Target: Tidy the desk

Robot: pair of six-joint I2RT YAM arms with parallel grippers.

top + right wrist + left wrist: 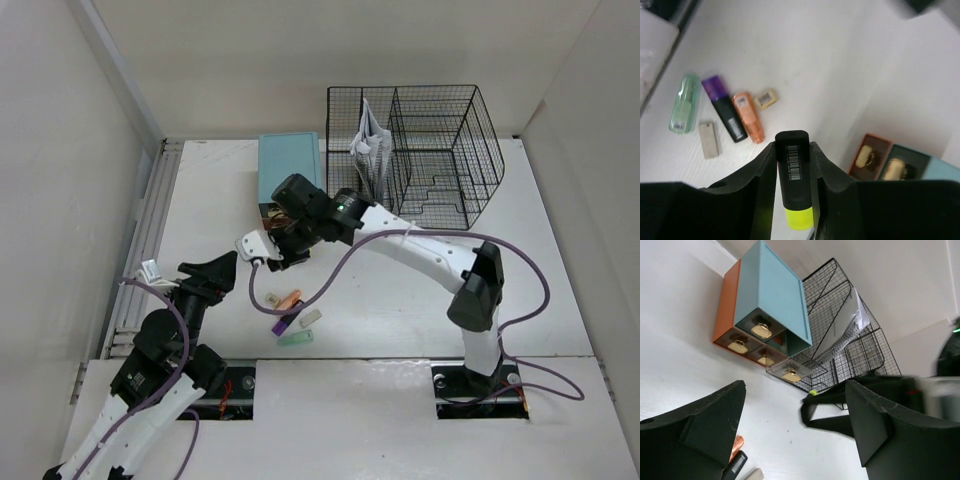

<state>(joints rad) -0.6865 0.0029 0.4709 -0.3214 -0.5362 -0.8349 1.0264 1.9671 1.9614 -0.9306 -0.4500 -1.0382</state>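
My right arm reaches far-left across the desk [400, 310]. The right gripper [793, 146] is clamped on a highlighter [794, 170], which lies along the fingers, black end outward. My left gripper [796, 387] gapes wide at near left. The desk's long axis runs left-right beneath both.

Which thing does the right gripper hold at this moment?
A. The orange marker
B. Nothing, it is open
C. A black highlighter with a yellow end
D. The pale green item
C: in the right wrist view, the right gripper is shut on the highlighter, which has a black body with a barcode and a yellow end, while the orange marker and the pale green item lie on the desk.
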